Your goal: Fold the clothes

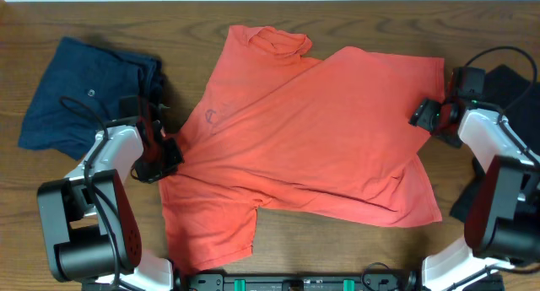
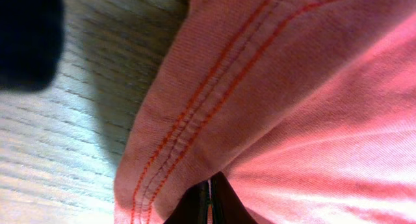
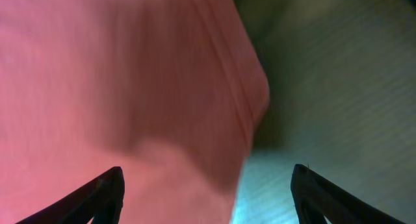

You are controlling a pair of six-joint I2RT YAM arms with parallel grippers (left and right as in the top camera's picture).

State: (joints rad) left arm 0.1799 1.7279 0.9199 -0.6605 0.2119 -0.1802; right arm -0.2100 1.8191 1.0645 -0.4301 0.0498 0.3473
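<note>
The coral-red T-shirt (image 1: pixel 321 131) lies spread over the middle of the table, its upper part folded diagonally. My left gripper (image 1: pixel 171 152) sits at the shirt's left edge, shut on a fold of the cloth. In the left wrist view the dark fingers (image 2: pixel 221 201) pinch pink fabric beside a stitched hem (image 2: pixel 195 120). My right gripper (image 1: pixel 426 114) is at the shirt's right edge. Its jaws stand wide open (image 3: pixel 208 171) over the shirt's hem (image 3: pixel 240 100), holding nothing. A navy-blue garment (image 1: pixel 80 97) lies crumpled at the left. At the far right lies a black one (image 1: pixel 510 80).
The wooden table (image 1: pixel 363 17) shows bare along the back edge. Both arm bases (image 1: pixel 84 232) stand at the front corners, and cables run near the right arm. The navy garment (image 2: pixel 26 36) is close to my left gripper.
</note>
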